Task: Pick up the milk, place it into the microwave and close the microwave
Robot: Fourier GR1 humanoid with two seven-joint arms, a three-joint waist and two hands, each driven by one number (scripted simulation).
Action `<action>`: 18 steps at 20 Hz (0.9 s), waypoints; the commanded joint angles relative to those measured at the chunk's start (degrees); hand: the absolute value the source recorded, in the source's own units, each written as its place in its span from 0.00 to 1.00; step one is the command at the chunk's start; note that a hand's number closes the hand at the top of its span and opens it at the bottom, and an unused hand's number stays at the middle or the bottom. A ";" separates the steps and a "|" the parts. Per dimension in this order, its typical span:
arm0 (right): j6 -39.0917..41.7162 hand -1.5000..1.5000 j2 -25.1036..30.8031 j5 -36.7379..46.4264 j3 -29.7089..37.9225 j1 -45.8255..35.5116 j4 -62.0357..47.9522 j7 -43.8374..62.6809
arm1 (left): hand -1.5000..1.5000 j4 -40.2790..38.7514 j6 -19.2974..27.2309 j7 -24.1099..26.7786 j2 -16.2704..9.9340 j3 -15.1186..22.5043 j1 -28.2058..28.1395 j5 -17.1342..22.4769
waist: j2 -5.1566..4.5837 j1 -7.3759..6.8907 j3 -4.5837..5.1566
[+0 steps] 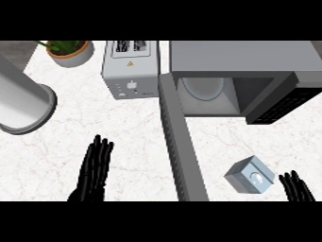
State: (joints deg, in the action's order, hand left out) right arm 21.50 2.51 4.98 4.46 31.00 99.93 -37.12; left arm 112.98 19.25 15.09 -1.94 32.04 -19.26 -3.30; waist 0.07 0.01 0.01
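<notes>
The milk (248, 175) is a small grey-blue carton with a round cap, standing on the counter at the lower right. The microwave (240, 61) sits at the back right with its cavity showing a pale turntable plate (204, 88). Its door (179, 142) is swung open and stretches toward me down the middle of the counter. My right hand (297, 187) is at the lower right edge, fingers straight, just right of the milk and apart from it. My left hand (93, 169) rests open at the lower left, fingers up.
A silver toaster (130, 68) stands left of the microwave. A potted plant (69, 51) is at the back left. A large white cylinder (13, 97) lies across the left edge. The open door separates the two hands.
</notes>
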 commanded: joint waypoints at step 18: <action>-11.91 1.00 4.21 5.31 9.48 -30.21 -40.14 -12.91 | 0.00 0.62 -8.78 5.58 -7.76 -10.19 -3.69 12.63 | -0.09 -0.31 -0.03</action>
State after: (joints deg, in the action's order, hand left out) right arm 9.49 4.25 11.51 11.25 6.17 67.73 -46.76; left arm 115.40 11.80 19.20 -9.81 23.40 -23.83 7.95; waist 0.01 -0.31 -0.01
